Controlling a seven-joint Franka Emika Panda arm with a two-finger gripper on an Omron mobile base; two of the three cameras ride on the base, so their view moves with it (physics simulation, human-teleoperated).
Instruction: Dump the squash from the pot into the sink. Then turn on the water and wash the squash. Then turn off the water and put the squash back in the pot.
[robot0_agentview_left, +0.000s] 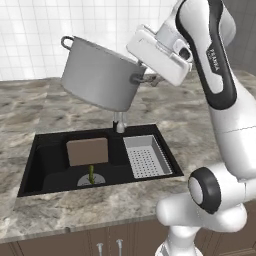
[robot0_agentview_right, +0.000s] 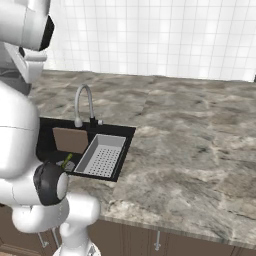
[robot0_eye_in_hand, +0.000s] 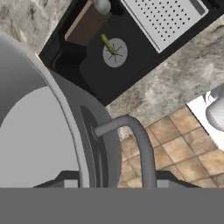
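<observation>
- Nearest the hand camera is the pot (robot0_eye_in_hand: 39, 131), its grey wall and rim close up, with one loop handle (robot0_eye_in_hand: 131, 140) arching beside it.
- The tool (robot0_agentview_left: 145, 75) is clamped narrowly on the pot's rim by that handle and holds the pot in the air, tilted, above the faucet (robot0_agentview_left: 119, 121).
- The grip is at one edge only, so the pot's weight could twist it loose. A slip would drop it onto the faucet or into the sink (robot0_agentview_left: 50, 165).
- The squash (robot0_agentview_left: 91, 173) lies in the black sink on the round drain (robot0_agentview_left: 85, 181), well below the pot. Dumping looks done.
- A brown board (robot0_agentview_left: 87, 151) leans in the sink just behind the squash, and a grey strainer (robot0_agentview_left: 146, 156) sits to the right.
- A falling pot could crush the squash or knock the board over it.
- Swinging the pot away low risks striking the faucet. Set too near the edge of the marbled table (robot0_agentview_left: 30, 100), it might tip.
</observation>
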